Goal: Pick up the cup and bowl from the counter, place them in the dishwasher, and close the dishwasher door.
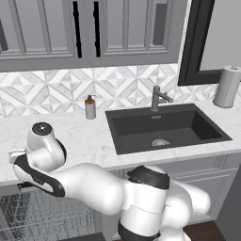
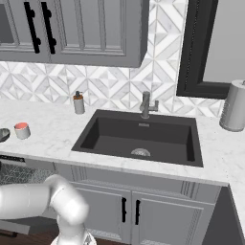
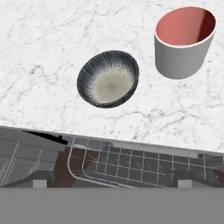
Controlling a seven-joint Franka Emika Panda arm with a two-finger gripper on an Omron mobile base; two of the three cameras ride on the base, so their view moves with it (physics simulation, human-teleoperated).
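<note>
The bowl [image 3: 108, 78], dark-rimmed with a speckled grey inside, sits upright on the white marble counter [image 3: 39, 52]. To its right in the hand view stands the cup [image 3: 183, 41], grey outside and red-pink inside, a short gap away. My gripper [image 3: 112, 181] hovers above the counter's front edge, open and holding nothing, with its fingertips [image 3: 40, 180] wide apart. Below the edge the dishwasher [image 3: 131, 164] stands open and shows its wire rack [image 1: 42, 212]. In the right base view the cup [image 2: 22, 130] and bowl [image 2: 2, 135] are at the far left. I cannot make out the dishwasher door.
A soap dispenser [image 1: 90, 107] stands by the backsplash, left of the dark sink [image 1: 164, 127] with its faucet [image 1: 157, 98]. A paper towel roll [image 1: 227, 87] is at the far right. Grey cabinet doors [image 2: 129, 210] sit under the sink.
</note>
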